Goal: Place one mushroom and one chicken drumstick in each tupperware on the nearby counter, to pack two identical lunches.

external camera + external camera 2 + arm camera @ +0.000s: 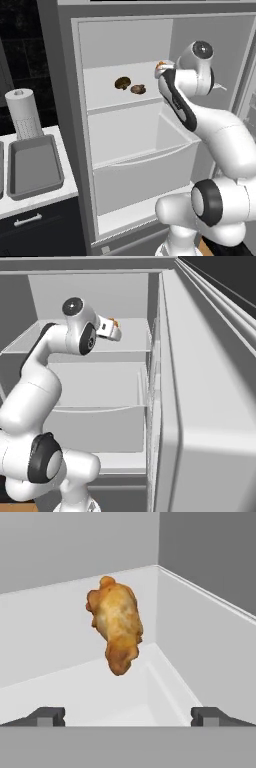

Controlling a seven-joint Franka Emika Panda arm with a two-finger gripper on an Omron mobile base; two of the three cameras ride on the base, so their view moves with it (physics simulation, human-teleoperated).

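Grey fridge walls (125, 42) stand open before me, with one white shelf (107, 97) high up and one deep white drawer (145, 172) below it. On that shelf I count two mushrooms (123, 83), brown and close together, the second (138, 89) just to the right of the first. Further right, at the shelf's back corner, lies one chicken drumstick (116, 628), golden and knobbly; from the left base view only a small orange bit of it (161, 64) peeks past my wrist.

My claw (128, 716) is spread wide, its two dark fingertips (47, 716) far apart at the bottom of the hand view, holding nothing. The drumstick sits ahead of them, between the two tips in line but apart from both. From the right base view the claw (114, 330) reaches in at shelf height, close to the orange meat (116, 321).

To the left of the fridge, the white surface (55, 192) carries one grey tupperware (35, 167) in full sight, with the edge of another container at the far left. One paper towel roll (23, 114) stands upright just behind it. Black cabinets (35, 230) with a silver handle sit beneath.
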